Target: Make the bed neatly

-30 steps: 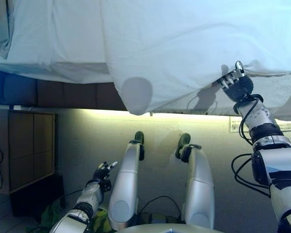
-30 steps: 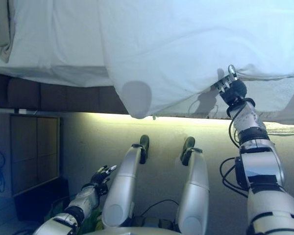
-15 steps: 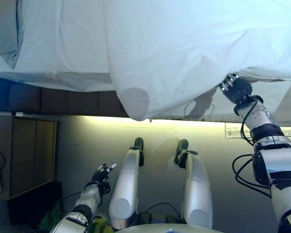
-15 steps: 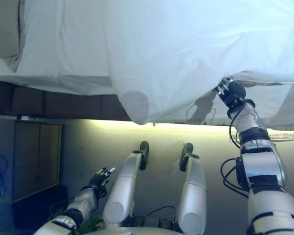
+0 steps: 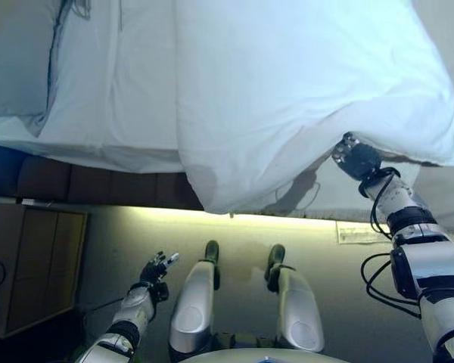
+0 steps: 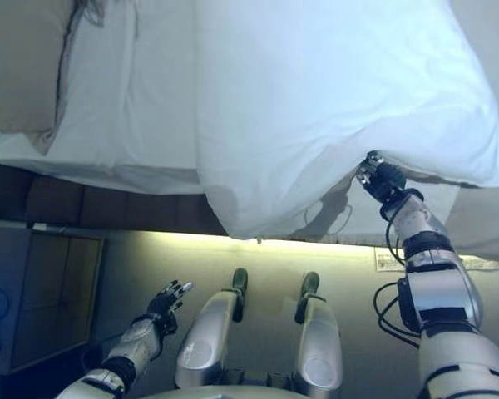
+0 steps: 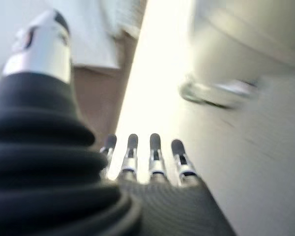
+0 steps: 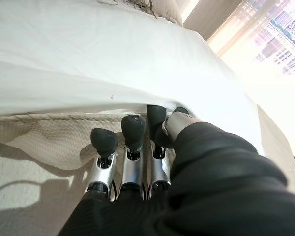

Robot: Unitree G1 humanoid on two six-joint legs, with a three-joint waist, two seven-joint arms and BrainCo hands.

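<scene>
A white duvet (image 5: 287,91) covers the right part of the bed, and its near corner hangs over the bed's side (image 5: 212,189). My right hand (image 5: 356,159) is at the duvet's near edge, which rises in a small peak there. In the right wrist view its fingers (image 8: 130,130) are tucked under that edge (image 8: 64,96), with the thumb (image 8: 179,123) closed against them. A cream textured cover (image 8: 44,142) lies below. My left hand (image 5: 155,271) hangs low beside the bed, fingers straight and empty.
A white sheet (image 5: 113,98) and a grey pillow (image 5: 19,60) lie on the bed's left part. A dark brown bed base (image 5: 83,185) runs below, lit underneath. A wooden cabinet (image 5: 30,257) stands at the left. A paper (image 5: 363,231) lies on the floor.
The whole view has shifted, showing more of the bed. My right hand's straight fingers have closed under the duvet's edge and lifted it. The left hand stays low.
</scene>
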